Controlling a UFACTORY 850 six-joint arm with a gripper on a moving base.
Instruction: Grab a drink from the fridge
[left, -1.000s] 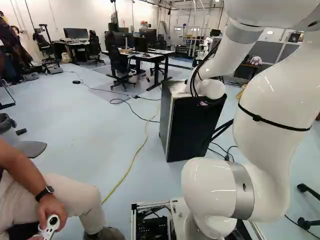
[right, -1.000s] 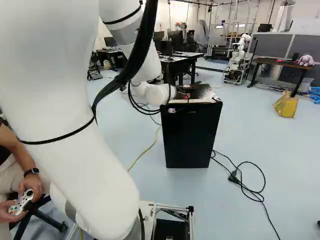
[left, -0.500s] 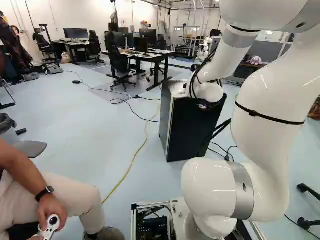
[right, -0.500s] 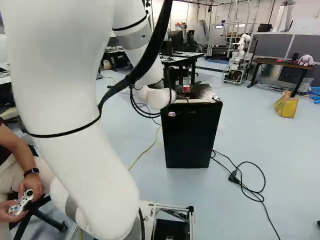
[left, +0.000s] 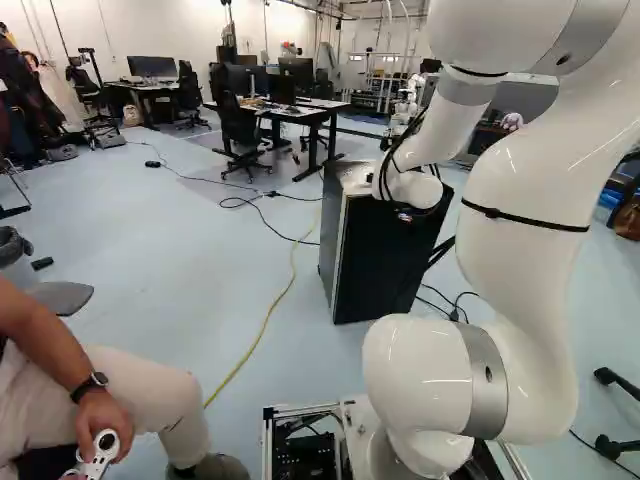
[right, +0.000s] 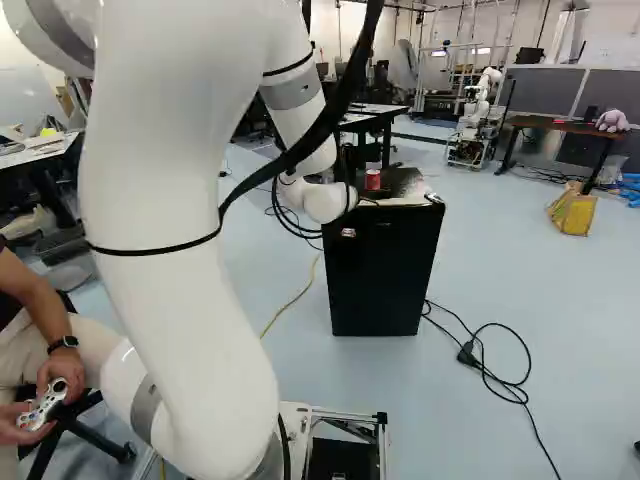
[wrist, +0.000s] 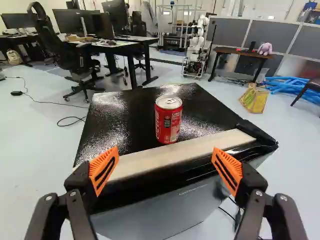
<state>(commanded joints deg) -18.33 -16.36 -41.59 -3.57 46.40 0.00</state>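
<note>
Arm, white, one. Gripper (right: 366, 201), black, one, carrying two fingers with two orange pads (wrist: 103, 171). Fridge (wrist: 125, 117), black, one, upright on the floor, its door shut; along the near edge of its top, one pale strip (wrist: 175, 154). Drink can (wrist: 168, 121), one: red sides with white lettering and a small dark panel, silver lid and tab on top, walls glossy; it stands upright on the fridge top, just beyond the pale strip. In the wrist view the gripper (wrist: 166, 161) has its jaws spread wide with nothing gripped; the can is ahead of the gap between the fingers, touching neither. Far beyond the fridge: another robot (wrist: 196, 47), white, one. To that robot's right: brown-topped desk (wrist: 235, 51), one, bearing plush toy (wrist: 265, 48), lilac, one. On the floor, far and right of the fridge: yellow bag (wrist: 256, 101), one; bundle of blue tubes (wrist: 296, 87), one, right of the bag.
</note>
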